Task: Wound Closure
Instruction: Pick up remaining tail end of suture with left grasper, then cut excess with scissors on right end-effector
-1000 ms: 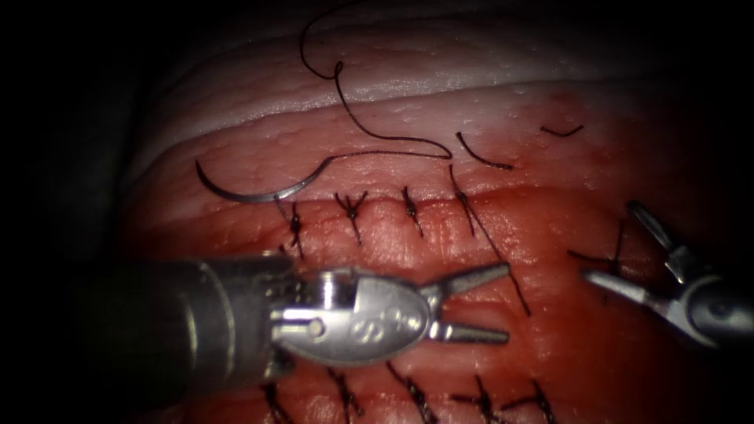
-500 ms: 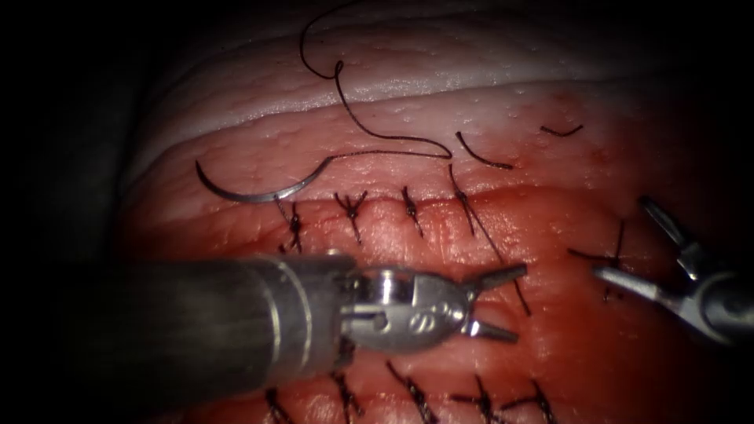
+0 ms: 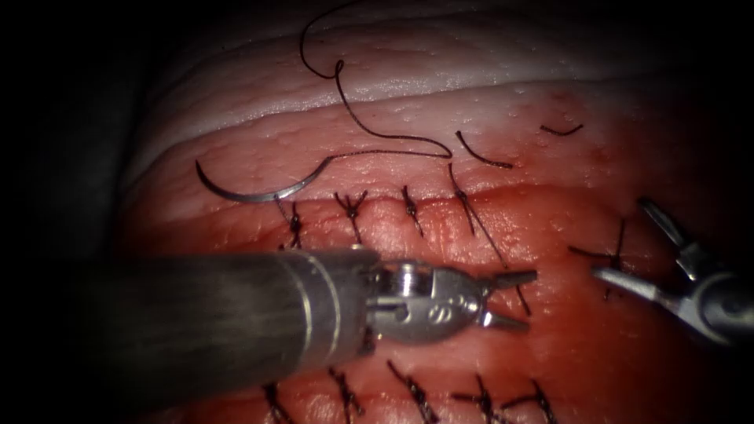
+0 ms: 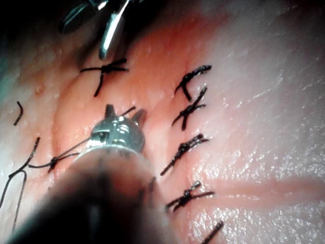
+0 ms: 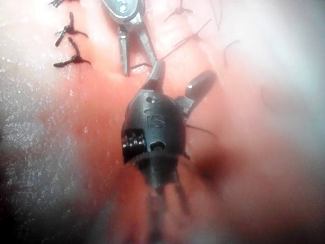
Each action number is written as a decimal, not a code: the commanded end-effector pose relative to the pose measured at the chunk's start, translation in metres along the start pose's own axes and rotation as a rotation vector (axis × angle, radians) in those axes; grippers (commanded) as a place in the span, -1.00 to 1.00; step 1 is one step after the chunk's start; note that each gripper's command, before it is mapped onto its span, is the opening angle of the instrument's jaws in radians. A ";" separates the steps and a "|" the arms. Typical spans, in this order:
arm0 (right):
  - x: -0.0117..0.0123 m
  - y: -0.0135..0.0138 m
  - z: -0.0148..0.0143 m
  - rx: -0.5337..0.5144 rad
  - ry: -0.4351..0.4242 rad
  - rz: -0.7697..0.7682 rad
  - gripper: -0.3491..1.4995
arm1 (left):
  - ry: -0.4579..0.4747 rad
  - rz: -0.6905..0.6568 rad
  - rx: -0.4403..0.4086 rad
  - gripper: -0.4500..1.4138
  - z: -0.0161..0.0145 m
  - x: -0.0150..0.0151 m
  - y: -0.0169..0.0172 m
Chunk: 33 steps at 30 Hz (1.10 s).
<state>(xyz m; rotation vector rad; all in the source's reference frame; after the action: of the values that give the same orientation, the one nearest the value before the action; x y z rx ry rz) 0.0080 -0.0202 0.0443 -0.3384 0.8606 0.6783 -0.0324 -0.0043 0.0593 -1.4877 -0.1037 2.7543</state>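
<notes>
Needle: your needle lay loose on the tissue, up and left of the stitch row, curve sagging downward, neither tool touching it. You had no part of it in the tissue as far as the endoscope view showed.
Thread: your thread ran from the needle's right end, rightward, then doubled back and looped up over the pale upper band of tissue.
Cut ends: two short cut ends lay right of the thread's bend, apart from each other.
Stitches: you had a row of knotted stitches across the cut, a second row along the lower edge of the endoscope view, and one more knot by the right tool.
Left tool: your left tool had moved rightward over the last second, and its jaws, wider a second before, stood only slightly apart, holding nothing. Its tips sat by the long tail of the rightmost stitch in the upper row. The left wrist view showed the same tool over red tissue.
Right tool: your right tool stood with jaws wide apart and empty, near that lone knot. The right wrist view showed it spread the same way.
</notes>
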 end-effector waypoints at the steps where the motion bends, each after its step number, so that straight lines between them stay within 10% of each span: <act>1: -0.0002 -0.0006 0.0007 0.001 0.002 0.000 0.80 | -0.004 0.002 -0.004 -0.79 0.0008 -0.0002 0.0000; 17: -0.0016 0.0005 0.0069 0.266 0.185 -0.286 0.98 | 0.037 -0.021 0.026 -1.00 -0.0039 0.0002 -0.0025; 33: -0.0009 -0.0045 0.0120 0.379 0.252 -0.334 0.98 | 0.022 -0.034 0.053 -1.00 -0.0070 0.0010 -0.0035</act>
<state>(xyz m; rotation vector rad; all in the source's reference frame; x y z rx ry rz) 0.0169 -0.0176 0.0520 -0.2161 1.1149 0.1549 -0.0267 -0.0005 0.0543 -1.4880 -0.0578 2.6900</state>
